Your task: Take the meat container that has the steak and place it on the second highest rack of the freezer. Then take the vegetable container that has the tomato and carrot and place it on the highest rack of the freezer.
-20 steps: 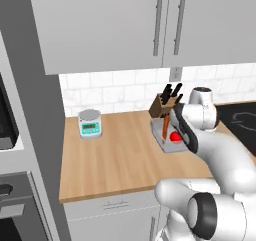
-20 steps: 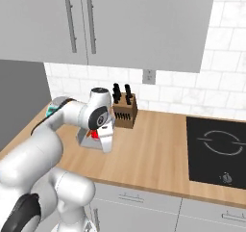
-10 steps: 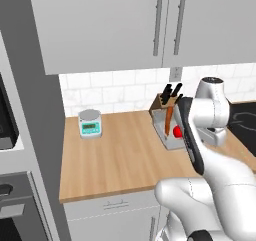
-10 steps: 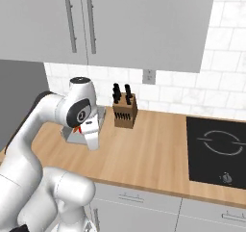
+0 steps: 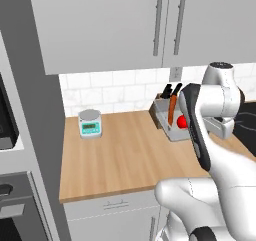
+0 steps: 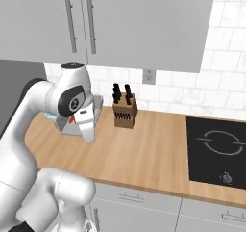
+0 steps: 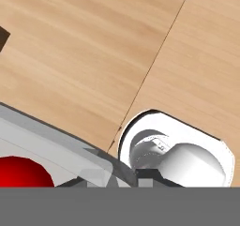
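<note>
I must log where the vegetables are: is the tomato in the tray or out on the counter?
In the tray. The tomato sits beside the carrot inside the grey tray, above the wooden counter.

We see a wooden worktop [image 5: 120, 155] under grey wall cabinets [image 5: 125, 25] with long bar handles. On it a small kitchen scale [image 5: 90, 123] stands near the white tiled wall [image 5: 115, 87], well apart from a wooden knife block [image 6: 125, 111] with dark handles. A black hob [image 6: 218, 149] is set into the worktop at the right.
</note>
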